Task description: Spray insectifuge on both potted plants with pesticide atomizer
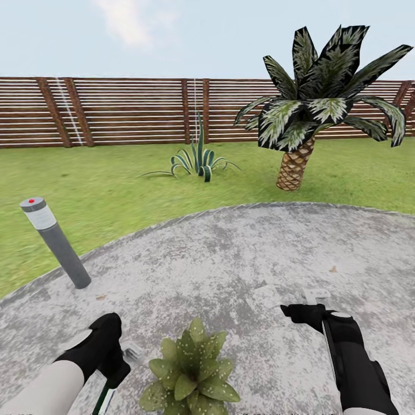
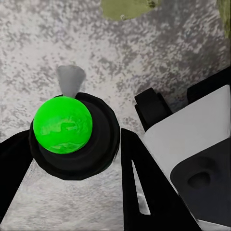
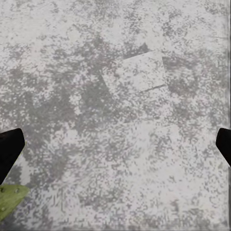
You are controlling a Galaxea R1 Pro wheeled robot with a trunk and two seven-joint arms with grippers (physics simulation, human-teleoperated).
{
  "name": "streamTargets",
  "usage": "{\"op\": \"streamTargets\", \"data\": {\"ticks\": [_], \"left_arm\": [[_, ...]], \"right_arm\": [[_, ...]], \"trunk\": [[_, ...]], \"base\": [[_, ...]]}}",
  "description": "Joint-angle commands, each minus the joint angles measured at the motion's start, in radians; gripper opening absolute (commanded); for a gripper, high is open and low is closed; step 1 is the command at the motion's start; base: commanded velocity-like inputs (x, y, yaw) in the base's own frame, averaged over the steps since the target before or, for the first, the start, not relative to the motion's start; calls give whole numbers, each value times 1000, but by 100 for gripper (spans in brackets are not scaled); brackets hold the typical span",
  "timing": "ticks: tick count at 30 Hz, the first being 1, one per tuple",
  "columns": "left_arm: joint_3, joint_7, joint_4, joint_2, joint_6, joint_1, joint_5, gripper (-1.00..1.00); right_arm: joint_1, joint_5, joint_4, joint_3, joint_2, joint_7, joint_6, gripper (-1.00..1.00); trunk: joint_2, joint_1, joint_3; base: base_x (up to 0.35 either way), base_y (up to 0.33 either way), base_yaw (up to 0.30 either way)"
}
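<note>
While the left claw (image 1: 118, 360) at the head view's lower left clenches the sprayer (image 2: 72, 132), the right claw (image 1: 305, 314) hangs released at lower right; one potted plant (image 1: 190, 374) sits bottom centre on the patio (image 1: 230, 259).

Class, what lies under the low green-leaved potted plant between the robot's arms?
Grey speckled paving of the round patio surrounds the potted plant. Its spreading leaves cover the pot and the ground directly beneath.

Both arms reach forward and low, the left pincer (image 1: 124, 360) clamped, the right pincer (image 1: 302, 311) spread.
</note>
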Motion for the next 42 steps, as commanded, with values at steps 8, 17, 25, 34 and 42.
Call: {"op": "streamTargets", "data": {"ticks": [8,17,25,34,42], "left_arm": [[-6,-10,-3,0,5,-33,-9,-100],[-6,-10,-64,0,5,-60,-8,-100],[-6,-10,-67,-6,5,-55,-8,-100],[-5,-10,-67,-4,5,-26,-8,-100],[0,-12,-67,-3,5,-24,-8,-100]], "right_arm": [[-1,11,-1,-2,1,10,2,100],[-1,11,-1,-3,1,10,2,100],[-1,11,-1,-3,1,10,2,100],[-1,11,-1,-3,1,11,2,100],[-1,11,-3,-3,1,11,2,100]], "trunk": [[0,0,-1],[0,0,-1],[0,0,-1],[0,0,-1],[0,0,-1]], "base": [[0,0,-104],[0,0,-1],[0,0,0],[-175,-67,0],[-304,-5,0]]}}
